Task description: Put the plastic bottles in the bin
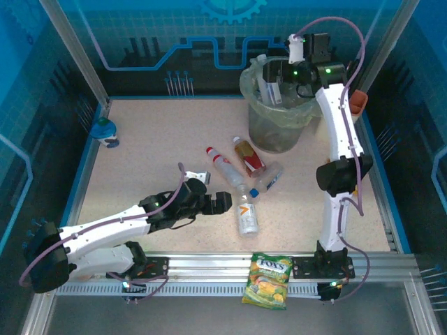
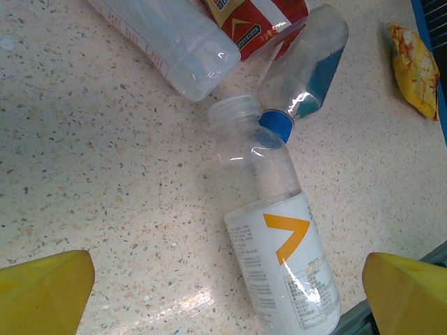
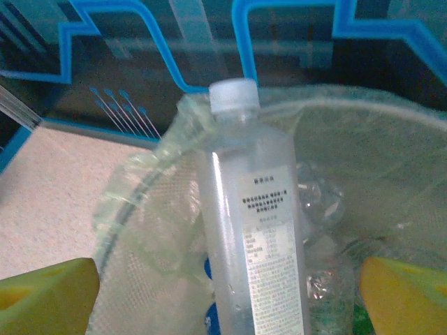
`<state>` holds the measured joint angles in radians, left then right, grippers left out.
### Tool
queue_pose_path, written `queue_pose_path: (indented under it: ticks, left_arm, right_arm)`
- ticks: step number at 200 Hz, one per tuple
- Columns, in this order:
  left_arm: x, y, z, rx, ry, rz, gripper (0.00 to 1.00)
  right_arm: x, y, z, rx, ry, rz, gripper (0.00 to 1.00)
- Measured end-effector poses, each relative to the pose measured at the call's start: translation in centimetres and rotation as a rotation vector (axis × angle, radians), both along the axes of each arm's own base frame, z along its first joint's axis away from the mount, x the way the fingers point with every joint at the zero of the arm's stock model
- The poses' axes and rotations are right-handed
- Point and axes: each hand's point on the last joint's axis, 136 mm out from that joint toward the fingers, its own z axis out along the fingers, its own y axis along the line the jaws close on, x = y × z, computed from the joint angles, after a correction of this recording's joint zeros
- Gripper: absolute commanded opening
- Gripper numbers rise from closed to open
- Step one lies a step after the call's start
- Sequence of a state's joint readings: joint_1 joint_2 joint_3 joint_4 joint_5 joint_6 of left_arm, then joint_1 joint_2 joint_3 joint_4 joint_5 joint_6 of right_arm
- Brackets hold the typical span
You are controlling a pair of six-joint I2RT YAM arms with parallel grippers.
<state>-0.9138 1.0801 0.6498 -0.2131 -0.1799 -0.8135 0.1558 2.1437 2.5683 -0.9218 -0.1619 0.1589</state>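
Right pincer (image 3: pixel 227 296): your fingers stand wide over the bin (image 1: pixel 276 132), clear of the white-capped bottle (image 3: pixel 251 209) upright between them.
Bin: far right corner of the worktop, with that bottle in its mouth.
Left pincer (image 2: pixel 227 303): wide, well above mid-worktop, both fingers to the left of the orange-marked bottle (image 2: pixel 279 258), not touching it.
Other bottles: blue-capped bottle (image 2: pixel 307 63) against its neck; red-labelled bottle (image 2: pixel 258 14) and clear bottle (image 2: pixel 174 42) just beyond; small bottle (image 1: pixel 105 131) by the left edge.

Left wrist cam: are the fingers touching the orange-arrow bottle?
No, the left fingers stand clear of the orange-arrow bottle, with bare table showing on each side.
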Motion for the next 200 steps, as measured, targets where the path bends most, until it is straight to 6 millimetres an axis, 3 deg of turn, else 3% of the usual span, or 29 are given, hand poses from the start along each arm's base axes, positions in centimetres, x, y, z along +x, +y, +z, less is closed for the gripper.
queue_pose_path:
  ticks: [28, 64, 98, 121, 167, 200]
  left_arm:
    - [0.0, 0.0, 0.0, 0.000, 0.000, 0.000, 0.99]
    - [0.0, 0.1, 0.2, -0.002, -0.005, 0.004, 0.99]
    - [0.1, 0.2, 0.6, -0.010, -0.017, 0.009, 0.99]
    - [0.2, 0.2, 0.6, -0.008, -0.019, 0.012, 0.99]
    - [0.2, 0.3, 0.5, -0.006, -0.020, 0.014, 0.99]
    - [0.2, 0.2, 0.3, 0.001, -0.014, 0.014, 0.99]
  right_arm:
    - [0.4, 0.4, -0.7, 0.016, 0.012, 0.014, 0.96]
    - [2.1, 0.9, -5.5, 0.013, 0.101, 0.028, 0.94]
    - [3.1, 1.1, -9.2, 0.013, 0.169, 0.038, 0.74]
    - [3.2, 1.0, -9.3, 0.009, 0.168, 0.038, 0.58]
    - [3.3, 0.7, -8.9, -0.024, 0.142, 0.038, 0.53]
    - [2.2, -0.3, -6.6, -0.059, 0.102, 0.024, 0.53]
